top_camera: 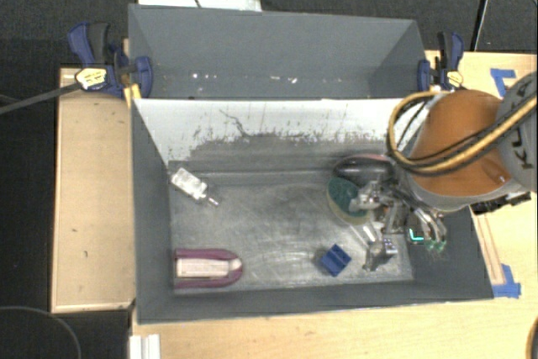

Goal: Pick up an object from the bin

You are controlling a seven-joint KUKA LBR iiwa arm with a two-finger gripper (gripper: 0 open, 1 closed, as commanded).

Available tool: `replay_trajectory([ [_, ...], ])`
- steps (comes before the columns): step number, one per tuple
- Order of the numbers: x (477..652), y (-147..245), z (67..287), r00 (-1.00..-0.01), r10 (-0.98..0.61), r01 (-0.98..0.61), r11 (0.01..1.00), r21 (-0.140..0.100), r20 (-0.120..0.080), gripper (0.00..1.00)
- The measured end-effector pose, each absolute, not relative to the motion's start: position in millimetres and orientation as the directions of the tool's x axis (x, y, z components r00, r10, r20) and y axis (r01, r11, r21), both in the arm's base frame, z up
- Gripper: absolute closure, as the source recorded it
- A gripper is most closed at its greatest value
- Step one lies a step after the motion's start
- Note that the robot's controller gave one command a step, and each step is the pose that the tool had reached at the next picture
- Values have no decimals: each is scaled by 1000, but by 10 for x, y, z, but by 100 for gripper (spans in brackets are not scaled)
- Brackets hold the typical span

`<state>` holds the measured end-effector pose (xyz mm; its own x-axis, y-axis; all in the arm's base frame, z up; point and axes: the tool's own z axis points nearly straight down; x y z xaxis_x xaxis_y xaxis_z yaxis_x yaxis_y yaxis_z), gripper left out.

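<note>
we are locating the gripper low at the lower right of the bin, just right of a small blue block and just below a dark teal round object. we are unable to tell whether it is open or closed. we are judging the pick as not yet done, since we are seeing nothing in its grasp. gripping and lifting are remaining. we are counting five things: one small blue block, one dark teal round object, one dark shiny rounded object just above it, one clear small bottle at centre left and one purple-and-white case at lower left.

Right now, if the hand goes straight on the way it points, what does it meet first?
Probably the bare bin floor just right of the small blue block: the hand points down in the near right corner. Depth is unclear, so it might clip the block.
</note>
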<state>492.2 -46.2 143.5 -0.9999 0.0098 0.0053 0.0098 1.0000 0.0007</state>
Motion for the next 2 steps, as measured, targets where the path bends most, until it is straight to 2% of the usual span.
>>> replay_trajectory([
  [1,4851,-112,716,-999,-46,-46,999,0,-15,0],
  [2,4867,-126,749,-999,-47,-47,999,-1,-21,100],
])
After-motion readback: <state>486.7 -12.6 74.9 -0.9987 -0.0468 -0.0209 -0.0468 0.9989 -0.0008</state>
